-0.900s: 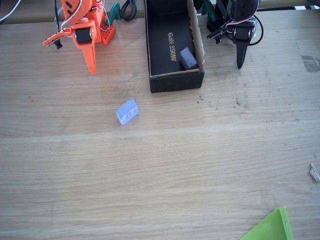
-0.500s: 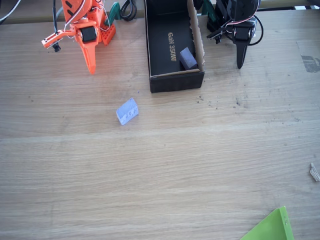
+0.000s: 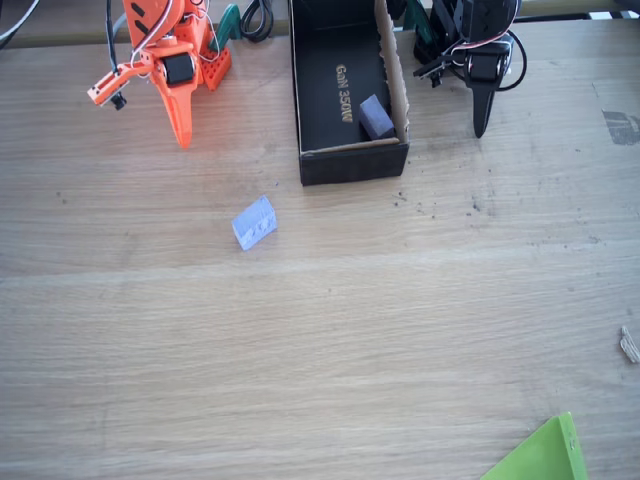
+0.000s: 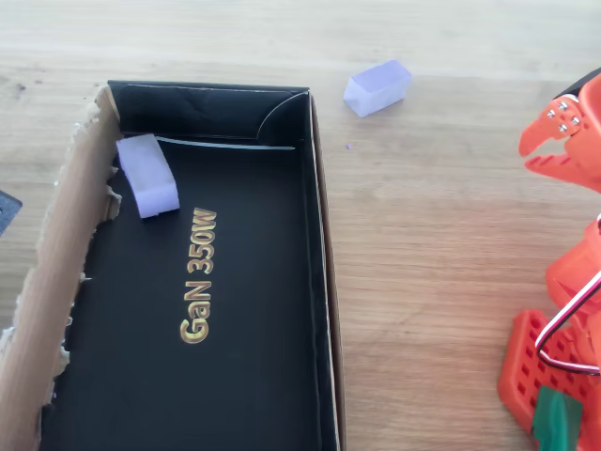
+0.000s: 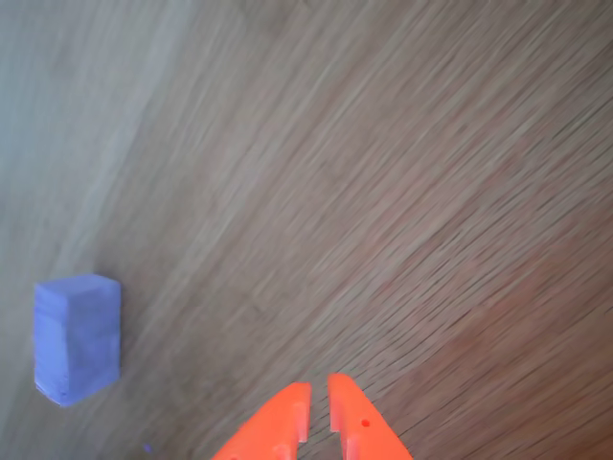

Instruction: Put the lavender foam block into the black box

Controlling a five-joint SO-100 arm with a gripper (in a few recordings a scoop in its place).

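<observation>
The lavender foam block (image 3: pixel 254 222) lies loose on the wooden table, below and left of the black box (image 3: pixel 355 163). From overhead the block (image 4: pixel 377 87) sits a short way off the box's lower-left corner (image 4: pixel 322 282). My orange gripper (image 3: pixel 183 135) hangs at the upper left, pointing down at the table, shut and empty, well above and left of the block. In the wrist view the fingertips (image 5: pixel 317 395) are together at the bottom edge, and the block (image 5: pixel 77 335) stands to their left.
A duller purple block (image 3: pixel 376 116) rests inside the box against its torn brown cardboard wall (image 4: pixel 56 272). A green sheet corner (image 3: pixel 540 455) pokes in at the lower right. A small scrap (image 3: pixel 630 345) lies at the right edge.
My orange arm has turned slightly, the gripper tip staying near the same spot. The lavender block and the box have not moved.
</observation>
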